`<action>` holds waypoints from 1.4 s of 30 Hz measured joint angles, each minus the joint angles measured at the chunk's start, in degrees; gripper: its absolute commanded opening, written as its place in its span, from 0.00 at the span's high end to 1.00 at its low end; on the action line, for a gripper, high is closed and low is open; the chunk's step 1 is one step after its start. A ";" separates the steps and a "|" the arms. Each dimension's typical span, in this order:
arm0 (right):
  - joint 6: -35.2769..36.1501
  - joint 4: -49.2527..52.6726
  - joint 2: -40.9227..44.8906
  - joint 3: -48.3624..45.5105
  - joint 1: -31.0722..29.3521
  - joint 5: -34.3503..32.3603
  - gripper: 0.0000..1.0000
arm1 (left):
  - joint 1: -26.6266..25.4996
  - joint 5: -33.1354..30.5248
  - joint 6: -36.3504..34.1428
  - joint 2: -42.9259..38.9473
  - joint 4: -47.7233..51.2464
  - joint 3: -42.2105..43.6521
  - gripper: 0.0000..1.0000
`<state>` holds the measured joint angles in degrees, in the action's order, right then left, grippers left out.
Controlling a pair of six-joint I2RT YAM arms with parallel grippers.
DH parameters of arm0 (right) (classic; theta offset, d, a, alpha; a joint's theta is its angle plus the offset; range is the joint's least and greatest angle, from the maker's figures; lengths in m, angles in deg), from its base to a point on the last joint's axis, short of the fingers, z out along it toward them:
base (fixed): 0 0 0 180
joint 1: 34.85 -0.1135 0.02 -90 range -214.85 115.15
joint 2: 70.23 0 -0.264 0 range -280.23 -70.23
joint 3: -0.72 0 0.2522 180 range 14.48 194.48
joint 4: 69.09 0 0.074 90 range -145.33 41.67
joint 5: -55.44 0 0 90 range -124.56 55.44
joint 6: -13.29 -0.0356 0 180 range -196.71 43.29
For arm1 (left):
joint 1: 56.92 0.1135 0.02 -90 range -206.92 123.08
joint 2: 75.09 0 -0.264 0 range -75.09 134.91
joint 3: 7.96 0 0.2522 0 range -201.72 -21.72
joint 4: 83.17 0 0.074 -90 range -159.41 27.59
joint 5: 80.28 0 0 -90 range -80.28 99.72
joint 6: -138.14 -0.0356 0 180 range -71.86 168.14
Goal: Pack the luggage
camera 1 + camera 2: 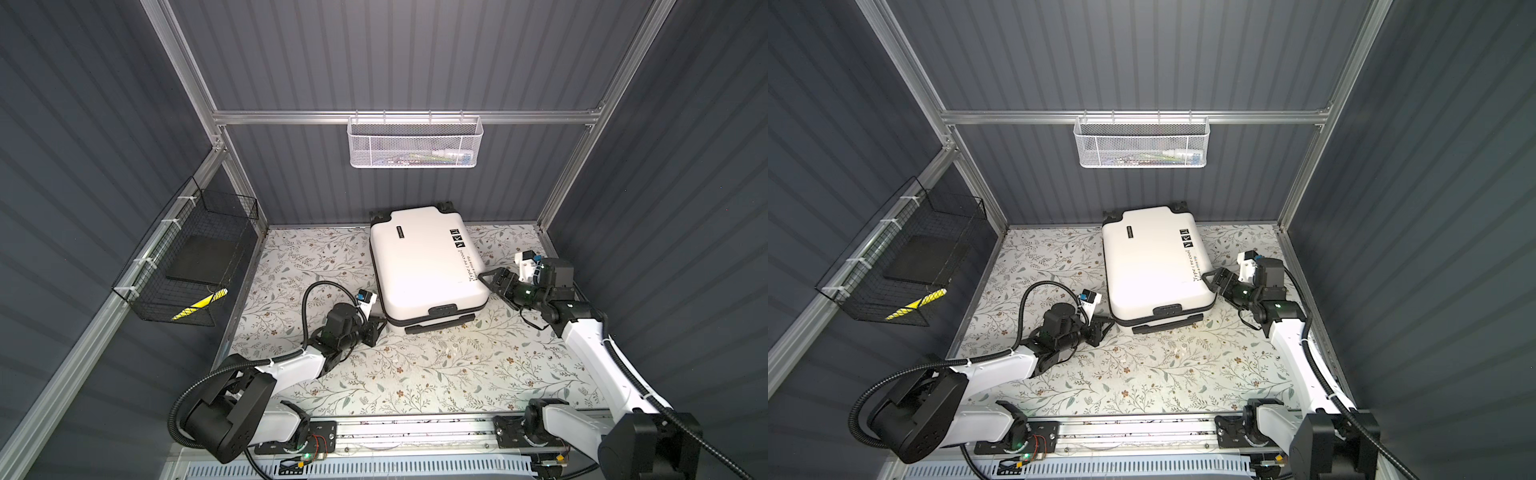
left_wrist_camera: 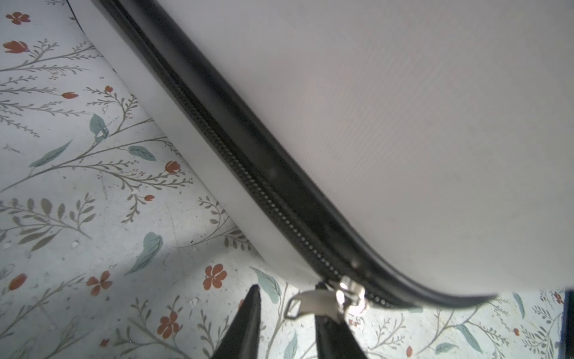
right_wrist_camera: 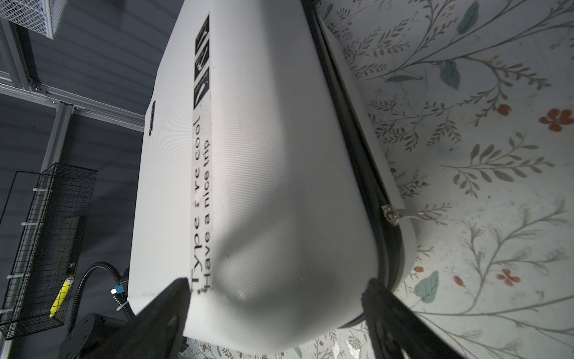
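Fig.: the luggage (image 1: 424,266) is lying flat, lid up, at the middle of the bench's (image 1: 436,374) far edge, wheels twd the back wall. We are judging the shell stiff, slick and prob. light. Best holds: zip pull (image 2: 306,303) and handle (image 1: 440,325). At the near-left corner the left gripper (image 2: 289,310) is bracketing the pull, jaws narrowly apart, not pinching. The right gripper (image 3: 278,284) is straddling the right side, spread wide; contact unclear. We are seeing bare bench at the near edge and left.
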<state>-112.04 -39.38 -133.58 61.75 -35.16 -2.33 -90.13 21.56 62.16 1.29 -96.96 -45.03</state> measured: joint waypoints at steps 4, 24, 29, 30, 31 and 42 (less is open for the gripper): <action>0.00 -0.02 -0.04 0.00 0.00 0.31 0.12 | 0.26 0.04 -0.13 0.04 -0.02 -0.22 0.71; -0.13 -0.09 -0.04 0.00 0.00 0.85 0.14 | 0.35 1.77 0.11 -1.75 0.42 -0.28 1.00; -0.22 -0.13 -0.15 -0.02 0.00 0.87 0.14 | 0.35 1.77 0.13 -4.85 0.68 0.68 1.00; -0.22 -0.20 -0.15 -0.02 0.00 0.87 0.14 | 0.35 1.79 0.13 -5.31 0.83 0.90 1.00; -0.24 -0.28 -0.15 -0.02 0.00 0.87 0.14 | 0.35 1.86 0.15 -5.70 0.94 1.05 1.00; -0.59 -1.36 -0.15 -0.24 0.00 1.05 0.14 | 0.35 2.93 0.15 -8.81 2.25 2.08 1.00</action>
<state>-112.63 -40.74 -133.74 61.51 -35.16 -1.28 -89.78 24.49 62.31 -7.52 -94.71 -42.95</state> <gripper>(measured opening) 0.858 0.043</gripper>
